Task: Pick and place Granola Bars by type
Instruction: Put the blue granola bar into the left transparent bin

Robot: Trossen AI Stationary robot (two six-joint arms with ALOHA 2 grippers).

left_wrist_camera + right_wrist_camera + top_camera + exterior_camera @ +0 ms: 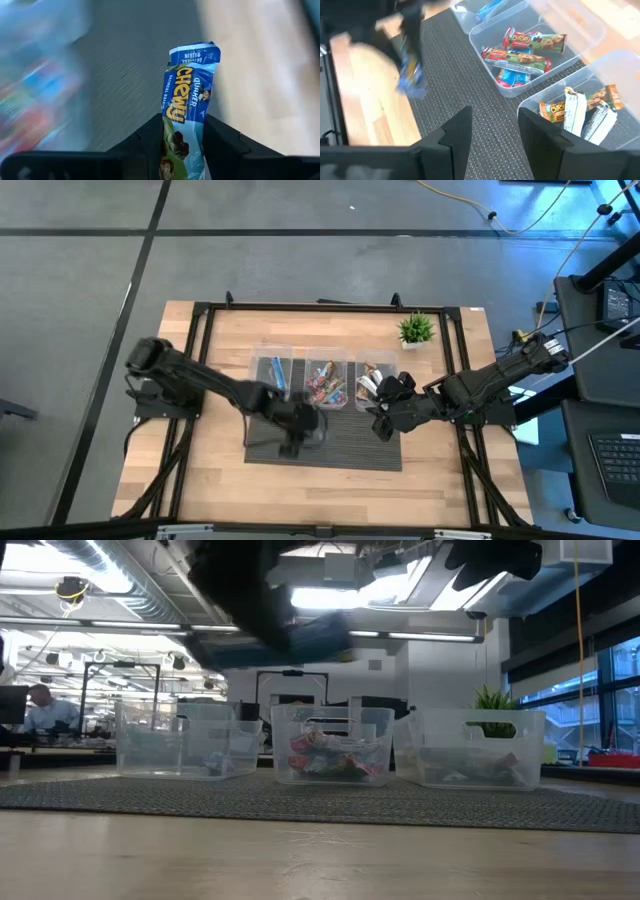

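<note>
My left gripper point(184, 122) is shut on a blue granola bar point(187, 85) above the dark mat, in front of the bins. The same bar shows blurred in the low view point(322, 638) and in the right wrist view point(410, 75). My right gripper point(495, 120) is open and touches nothing; it hovers over the mat by the near side of the right bin point(580, 110). The left bin point(275, 370) holds blue bars, the middle bin point(520, 50) multicoloured bars, and the right bin tan-gold ones. My left gripper pinches the blue bar between its two fingers. The fingers lie on the wrapper's lower half point(182, 127), and the far crimped end point(195, 52) sticks out past the fingertips. The bar runs along the fingers, points down toward the mat and is lifted clear of it.
Three clear bins stand in a row point(185, 740) point(330, 745) point(480, 745) on the far part of the dark mat point(340, 450). A small green plant point(416, 330) stands behind the right bin. Bare wood lies along the table's near edge point(320, 860).
</note>
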